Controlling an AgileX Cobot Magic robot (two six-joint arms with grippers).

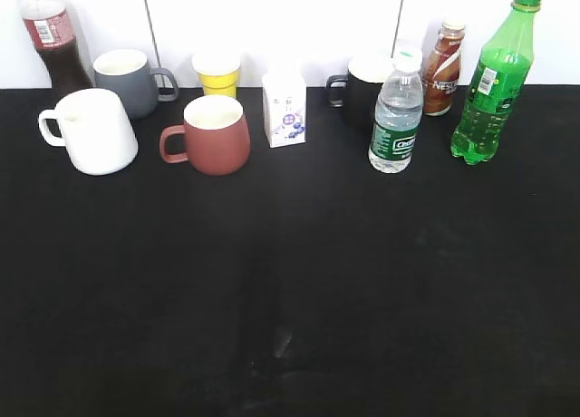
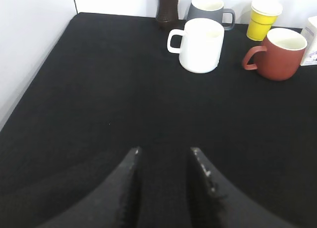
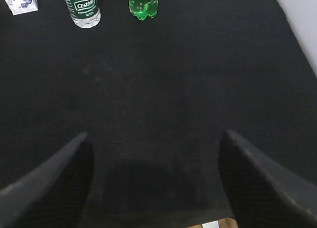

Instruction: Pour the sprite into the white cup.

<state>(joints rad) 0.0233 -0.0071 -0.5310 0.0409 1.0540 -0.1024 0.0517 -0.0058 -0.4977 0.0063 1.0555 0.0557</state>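
The sprite (image 1: 492,82), a tall green bottle with a green cap, stands upright at the back right of the black table; its base shows at the top of the right wrist view (image 3: 143,4). The white cup (image 1: 93,130) stands at the back left, handle to the left, and shows in the left wrist view (image 2: 200,44). My left gripper (image 2: 164,151) is partly closed and empty, low over the table, well short of the cup. My right gripper (image 3: 156,136) is wide open and empty, far in front of the sprite. Neither gripper shows in the exterior view.
Along the back stand a cola bottle (image 1: 53,36), a grey mug (image 1: 127,82), a yellow cup (image 1: 217,72), a dark red mug (image 1: 214,134), a small white carton (image 1: 285,107), a black mug (image 1: 362,91), a clear water bottle (image 1: 396,116) and a brown Nescafe bottle (image 1: 442,68). A white wall borders the table's left edge (image 2: 29,49).
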